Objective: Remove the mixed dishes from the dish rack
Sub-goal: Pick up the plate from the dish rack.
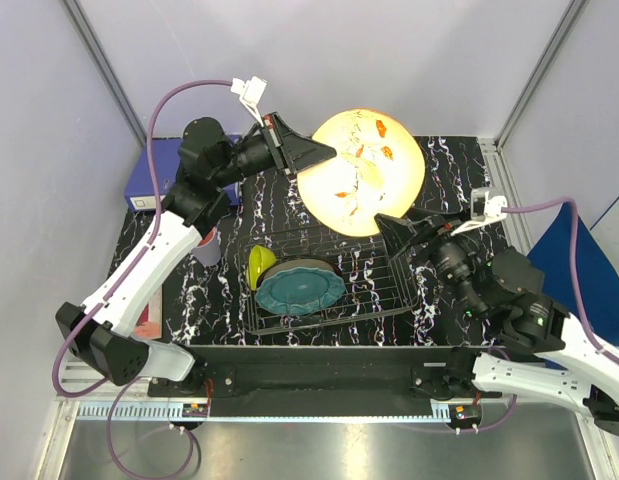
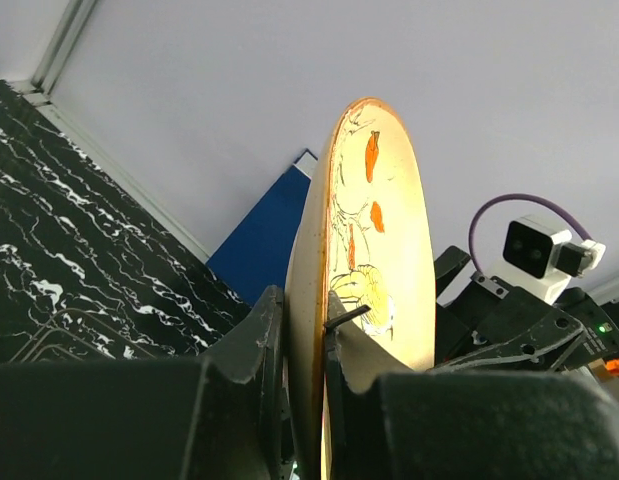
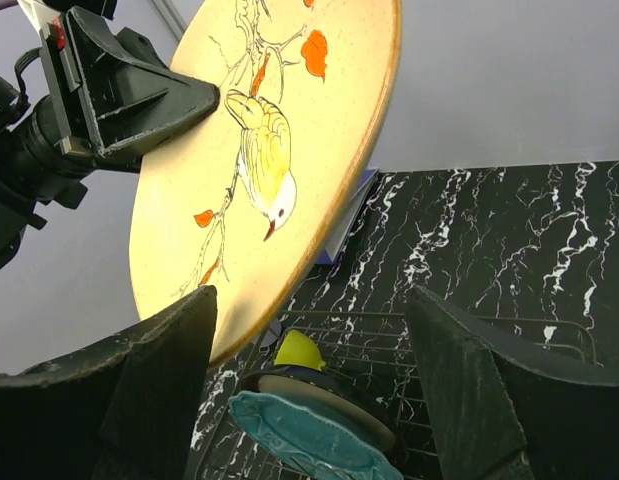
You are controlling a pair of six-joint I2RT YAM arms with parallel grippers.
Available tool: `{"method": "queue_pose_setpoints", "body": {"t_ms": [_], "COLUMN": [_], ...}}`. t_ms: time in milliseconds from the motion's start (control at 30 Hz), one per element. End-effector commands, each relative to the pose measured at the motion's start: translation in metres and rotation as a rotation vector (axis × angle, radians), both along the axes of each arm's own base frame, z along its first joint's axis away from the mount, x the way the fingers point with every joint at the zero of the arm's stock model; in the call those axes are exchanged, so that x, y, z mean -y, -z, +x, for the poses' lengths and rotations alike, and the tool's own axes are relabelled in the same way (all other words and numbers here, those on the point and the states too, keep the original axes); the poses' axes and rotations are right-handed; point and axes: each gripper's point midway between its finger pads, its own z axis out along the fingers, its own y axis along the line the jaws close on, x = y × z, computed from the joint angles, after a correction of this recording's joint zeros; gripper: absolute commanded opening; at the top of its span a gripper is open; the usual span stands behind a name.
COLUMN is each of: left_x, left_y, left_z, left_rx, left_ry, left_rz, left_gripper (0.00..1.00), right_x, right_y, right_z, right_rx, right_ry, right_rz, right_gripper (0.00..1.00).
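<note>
L gripper (image 1: 327, 153) is clamped narrow on the rim of a big cream bird-painted plate (image 1: 364, 165), holding it tilted in the air above the far side of the dish rack (image 1: 394, 292). R gripper (image 3: 309, 300) hangs over the rack's far-right corner w/ jaws wide, plate's lower rim just inside them near one finger; contact can't tell. In the rack: teal scalloped plate (image 1: 301, 288) at its middle, yellow-green bowl (image 1: 260, 264) at its left end.
</note>
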Motion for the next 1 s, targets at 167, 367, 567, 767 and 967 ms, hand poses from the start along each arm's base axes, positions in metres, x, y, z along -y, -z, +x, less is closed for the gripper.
{"method": "queue_pose_setpoints", "body": {"t_ms": [167, 367, 567, 767, 967], "left_x": [-0.013, -0.014, -0.019, -0.032, -0.053], "left_y": [-0.052, -0.044, -0.042, -0.041, -0.041], "left_z": [-0.035, -0.036, -0.03, -0.01, 0.009], "left_rx": [0.157, 0.161, 0.173, 0.172, 0.151], "left_ry": [0.068, 0.061, 0.012, -0.121, -0.242], "left_rz": [-0.145, -0.135, -0.119, -0.12, -0.126], "left_gripper": [0.0, 0.0, 0.0, 0.81, 0.99], "right_x": [-0.016, -0.032, -0.043, -0.047, -0.048], "right_y": [-0.04, -0.038, -0.03, -0.027, -0.027], "right_z": [0.016, 0.039, 0.051, 0.067, 0.08], "right_rx": [0.077, 0.048, 0.016, -0.032, -0.05], "right_ry": [0.016, -0.017, -0.016, 0.033, 0.049], "right_rz": [0.065, 0.087, 0.078, 0.037, 0.032], "right_gripper": [0.8, 0.43, 0.0, 0.0, 0.0]}}
